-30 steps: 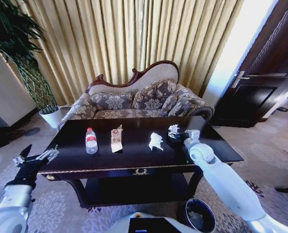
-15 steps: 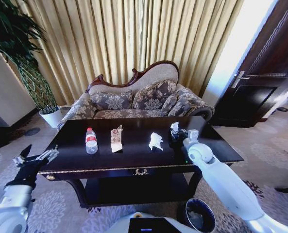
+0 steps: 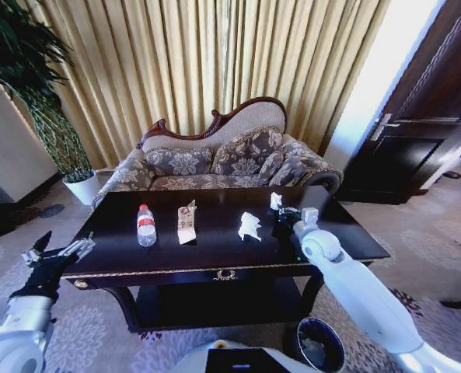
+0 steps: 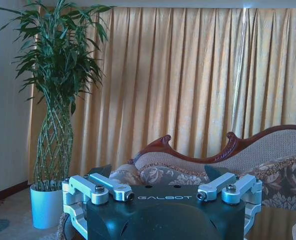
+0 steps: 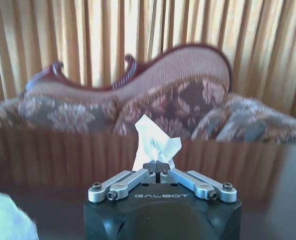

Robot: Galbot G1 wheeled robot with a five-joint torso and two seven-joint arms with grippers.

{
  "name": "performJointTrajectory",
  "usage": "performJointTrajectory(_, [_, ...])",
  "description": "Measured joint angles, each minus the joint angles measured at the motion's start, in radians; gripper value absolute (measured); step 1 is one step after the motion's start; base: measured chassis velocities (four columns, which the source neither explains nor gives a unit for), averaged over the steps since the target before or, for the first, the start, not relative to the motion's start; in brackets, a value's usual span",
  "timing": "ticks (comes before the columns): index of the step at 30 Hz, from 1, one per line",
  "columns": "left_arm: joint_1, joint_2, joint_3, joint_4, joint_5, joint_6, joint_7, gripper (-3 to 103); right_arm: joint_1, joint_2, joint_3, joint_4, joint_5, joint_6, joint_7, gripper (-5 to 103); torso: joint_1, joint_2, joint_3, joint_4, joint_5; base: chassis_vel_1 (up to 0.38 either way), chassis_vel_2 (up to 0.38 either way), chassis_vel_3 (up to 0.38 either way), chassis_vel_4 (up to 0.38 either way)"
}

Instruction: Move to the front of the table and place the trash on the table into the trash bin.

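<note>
Tissue point(image 5: 155, 141) pinched in my right fingers point(image 5: 159, 176) near tabletop point(image 3: 214, 249) right edge: soft, weightless; left fingers point(image 4: 162, 192) released.

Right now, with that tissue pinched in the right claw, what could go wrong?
The right claw pinches only the lower edge of the crumpled white tissue, so it might slip free on the way to the small round dark trash bin. The arm's swing could also brush the other white tissue piece on the dark glossy table.
</note>
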Motion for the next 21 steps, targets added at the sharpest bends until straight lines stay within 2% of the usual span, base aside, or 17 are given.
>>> performJointTrajectory(4, [-0.001,0.002,0.002,0.000,0.000,-0.003,0.000,100,-0.107,-0.015,0.098,0.115,-0.034,0.092,-0.040,0,0.000,0.000,0.000,0.0000,-0.0002,0.000,0.000,0.000,0.000])
performJointTrajectory(5, [-0.001,0.002,0.002,0.000,0.000,-0.003,0.000,100,-0.107,-0.015,0.098,0.115,-0.034,0.092,-0.040,0,0.000,0.000,0.000,0.0000,-0.0002,0.000,0.000,0.000,0.000])
performJointTrajectory(8, [0.002,0.007,0.000,0.000,-0.003,-0.007,-0.002,100,-0.248,-0.021,0.219,0.218,-0.044,0.132,-0.059,0,0.000,0.000,0.000,-0.0003,0.0000,0.000,0.000,0.000,0.000])
performJointTrajectory(9, [0.002,0.007,0.000,0.000,-0.003,-0.007,-0.002,100,-0.248,-0.021,0.219,0.218,-0.044,0.132,-0.059,0,0.000,0.000,0.000,-0.0003,0.0000,0.000,0.000,0.000,0.000])
performJointTrajectory(13, [0.005,0.027,-0.002,0.000,-0.011,-0.009,-0.013,100,-0.421,0.000,0.342,0.358,-0.037,0.158,-0.055,0,0.000,0.000,0.000,-0.0003,-0.0001,0.000,0.000,0.000,0.000])
performJointTrajectory(21, [-0.001,0.059,0.008,0.000,-0.033,-0.009,-0.016,100,-0.572,0.062,0.414,0.510,-0.051,0.158,-0.042,0,0.000,0.000,0.000,0.0001,-0.0002,0.000,0.000,0.000,0.000])
